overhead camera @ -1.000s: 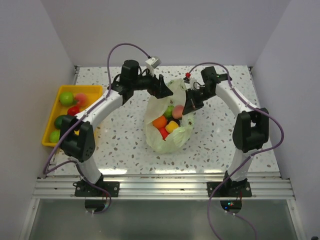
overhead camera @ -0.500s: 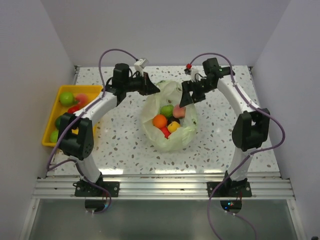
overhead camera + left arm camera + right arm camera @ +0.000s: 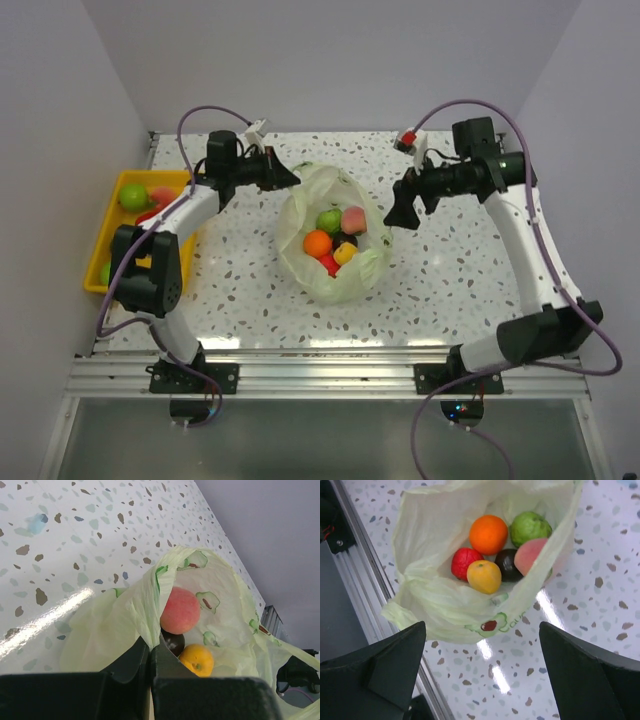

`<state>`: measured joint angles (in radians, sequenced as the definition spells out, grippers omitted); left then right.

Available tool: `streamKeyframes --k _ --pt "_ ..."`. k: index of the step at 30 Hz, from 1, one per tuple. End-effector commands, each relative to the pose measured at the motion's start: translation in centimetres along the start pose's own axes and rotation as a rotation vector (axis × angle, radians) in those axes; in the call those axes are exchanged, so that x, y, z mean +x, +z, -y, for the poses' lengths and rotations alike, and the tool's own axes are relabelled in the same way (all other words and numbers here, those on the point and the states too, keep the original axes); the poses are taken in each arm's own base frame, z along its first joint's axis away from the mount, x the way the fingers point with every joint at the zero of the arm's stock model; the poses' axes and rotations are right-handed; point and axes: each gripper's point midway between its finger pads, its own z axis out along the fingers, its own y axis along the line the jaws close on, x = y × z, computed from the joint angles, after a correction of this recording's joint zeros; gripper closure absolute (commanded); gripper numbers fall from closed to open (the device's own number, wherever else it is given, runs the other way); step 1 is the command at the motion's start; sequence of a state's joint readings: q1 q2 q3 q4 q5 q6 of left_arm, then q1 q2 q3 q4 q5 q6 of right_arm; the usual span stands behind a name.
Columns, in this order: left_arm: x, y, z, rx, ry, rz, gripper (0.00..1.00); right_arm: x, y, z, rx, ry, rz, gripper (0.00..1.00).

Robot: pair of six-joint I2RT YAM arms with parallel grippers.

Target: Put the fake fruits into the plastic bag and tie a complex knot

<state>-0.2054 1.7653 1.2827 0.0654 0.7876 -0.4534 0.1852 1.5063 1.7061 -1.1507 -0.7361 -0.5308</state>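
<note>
The plastic bag (image 3: 335, 275) lies mid-table with its mouth open, and no knot is in view. Inside it are several fake fruits: orange (image 3: 318, 243), green (image 3: 329, 221), pink (image 3: 353, 219), yellow (image 3: 346, 253), red and dark ones. My left gripper (image 3: 290, 178) is shut on the bag's far-left rim; in the left wrist view the fingers (image 3: 150, 647) pinch a fold of the bag (image 3: 115, 625) beside the pink fruit (image 3: 179, 610). My right gripper (image 3: 400, 212) hangs open to the right of the bag, holding nothing. The right wrist view looks down between the open gripper (image 3: 482, 630) at the bag (image 3: 445, 605).
A yellow tray (image 3: 160, 176) at the left edge holds more fruits, among them a green one (image 3: 133, 196). The metal rail (image 3: 320, 375) runs along the near table edge. White walls close in the back and both sides.
My right gripper opened, let go of the bag's rim and drew off to the right. My left gripper shut on the left rim and pulled it leftward. The bag's mouth spread and sank.
</note>
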Motion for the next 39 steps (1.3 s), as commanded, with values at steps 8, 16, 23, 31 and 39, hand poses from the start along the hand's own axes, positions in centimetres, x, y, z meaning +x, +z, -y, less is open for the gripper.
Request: streamKeyframes --k 8,16,23,31,39 --pt "-1.5 -0.1 0.6 0.028 0.059 0.023 1.00 3.9 2.9 -7.6 -0.069 -0.202 0.028 0.02" --pt "-1.4 -0.6 0.6 0.015 0.068 0.027 1.00 4.8 6.2 -6.8 0.012 -0.177 -0.002 0.39" --pt "-3.2 -4.2 -0.7 -0.034 0.054 0.081 1.00 3.3 3.6 -5.7 0.092 -0.060 0.071 1.00" --pt "-5.4 -9.8 1.4 -0.054 0.137 0.108 1.00 -0.1 -5.7 -0.3 0.206 0.221 0.306 1.00" --pt "-1.8 -12.7 -1.3 -0.174 0.120 0.027 1.00 2.0 -7.3 4.9 0.221 0.566 0.370 1.00"
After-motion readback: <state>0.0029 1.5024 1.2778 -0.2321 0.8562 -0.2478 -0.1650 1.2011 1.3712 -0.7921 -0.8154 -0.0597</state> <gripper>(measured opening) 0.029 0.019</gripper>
